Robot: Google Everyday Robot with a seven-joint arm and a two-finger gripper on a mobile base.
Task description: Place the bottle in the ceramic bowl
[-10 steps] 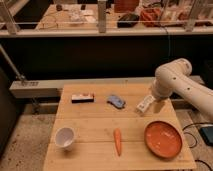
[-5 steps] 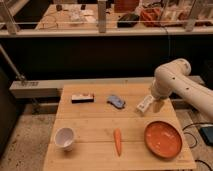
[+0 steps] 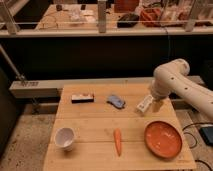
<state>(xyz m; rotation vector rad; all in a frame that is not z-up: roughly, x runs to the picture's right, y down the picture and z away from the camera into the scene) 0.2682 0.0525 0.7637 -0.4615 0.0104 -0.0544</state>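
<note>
Along the front edge of the wooden surface (image 3: 90, 125) stand a white cup (image 3: 65, 138) by the left corner, a carrot (image 3: 117, 141) lying at the middle, and the orange-red ceramic bowl (image 3: 162, 139) by the right corner. Farther back, near the right edge, the white bottle (image 3: 144, 105) sits tilted, well apart from the bowl. The tool (image 3: 154, 103) is right against it, at the end of the pale arm (image 3: 172, 80); whether it grasps the bottle I cannot tell. Toward the far edge lie a blue packet (image 3: 116, 101) and a dark bar (image 3: 82, 98).
</note>
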